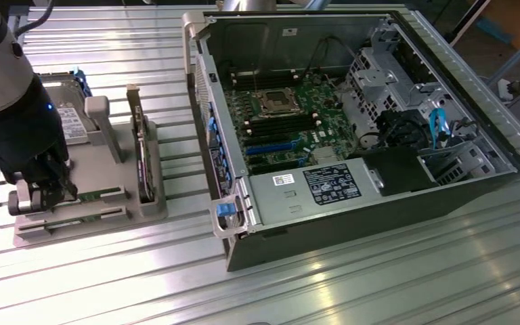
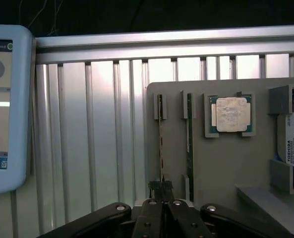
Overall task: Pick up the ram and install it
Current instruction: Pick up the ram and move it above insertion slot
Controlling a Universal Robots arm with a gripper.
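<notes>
While poised over the grey parts holder (image 2: 221, 163) on the slatted worktop (image 1: 332, 284), apparently pinched the ram (image 2: 160, 139) at its near end, jaws drawn narrow across the board's two flat faces. Found on edge in the slot nearest the holder's rim, just beside a second stick (image 2: 189, 134), near the processor (image 2: 231, 114), and well apart from the open computer case (image 1: 287, 230). Judged light, stiff and thin, yet fragile: liable to crack if bent, and vulnerable at the chips and the contact edge. Best taken squarely by the flat faces close to a short end, clear of the contacts. Not yet seated on the motherboard (image 1: 283, 125).
</notes>
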